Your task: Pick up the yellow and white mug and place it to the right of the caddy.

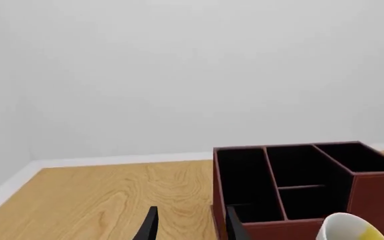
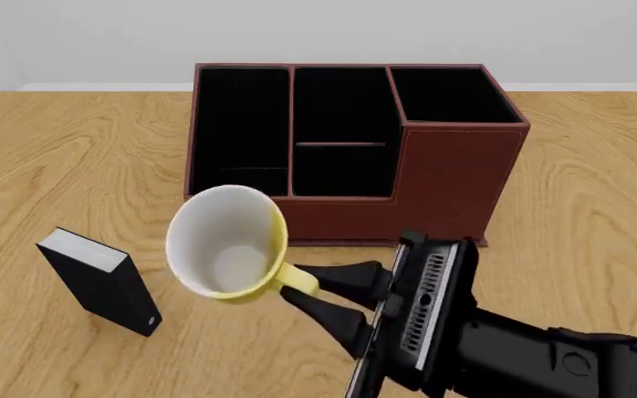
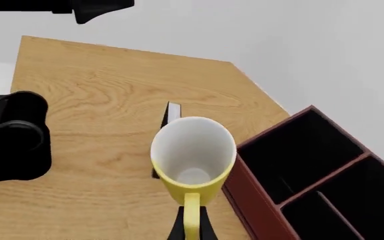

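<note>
A pale wood-grain table [image 2: 64, 149] fills the scene. At its far centre stands the caddy [image 2: 451, 178], a boxy reddish-brown leather-look organiser with four black-lined compartments, its right section taller. The black right gripper [image 2: 335, 298], its arm cut off at the near right, clamps the yellow loop handle of the yellow and white mug [image 2: 228, 242], held tipped just before the caddy's near left. A small black book-like box [image 2: 103, 280] stands near left. The left gripper [image 1: 188, 225] shows only two parted fingertips.
</note>
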Available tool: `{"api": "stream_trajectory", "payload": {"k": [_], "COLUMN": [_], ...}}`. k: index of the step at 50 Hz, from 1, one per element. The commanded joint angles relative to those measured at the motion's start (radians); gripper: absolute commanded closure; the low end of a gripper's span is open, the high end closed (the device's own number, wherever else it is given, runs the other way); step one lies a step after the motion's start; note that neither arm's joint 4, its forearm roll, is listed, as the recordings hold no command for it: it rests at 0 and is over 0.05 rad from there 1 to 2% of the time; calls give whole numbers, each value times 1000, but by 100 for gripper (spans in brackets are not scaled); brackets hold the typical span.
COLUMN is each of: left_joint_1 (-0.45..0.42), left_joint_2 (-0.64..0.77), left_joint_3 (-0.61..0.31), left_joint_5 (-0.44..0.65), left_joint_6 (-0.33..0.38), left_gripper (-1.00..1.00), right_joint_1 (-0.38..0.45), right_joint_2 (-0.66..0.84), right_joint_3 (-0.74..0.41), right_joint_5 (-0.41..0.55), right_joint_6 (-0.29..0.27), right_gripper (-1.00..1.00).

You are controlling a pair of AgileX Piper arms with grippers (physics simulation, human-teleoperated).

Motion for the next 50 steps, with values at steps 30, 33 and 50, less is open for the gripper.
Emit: {"api": "stream_trajectory", "payload": {"k": [30,33,50], "left_joint_1": [-23,-27,-70], "left_joint_2": [0,0,0], "left_joint_3": [-32,-36,-18], "left_joint_5": [29,29,29], "left_joint_6": [9,3,23], "left_gripper": [-100,-100,-100], "right_joint_1": [-94,-107,-216], "right_joint_2": [-577,-607,-736], "right_joint_3": [-8,-16,-75], "right_joint_5": [482,514,657], "right_joint_6": [-26,-32,-15], "right_gripper": [100,100,100]}}
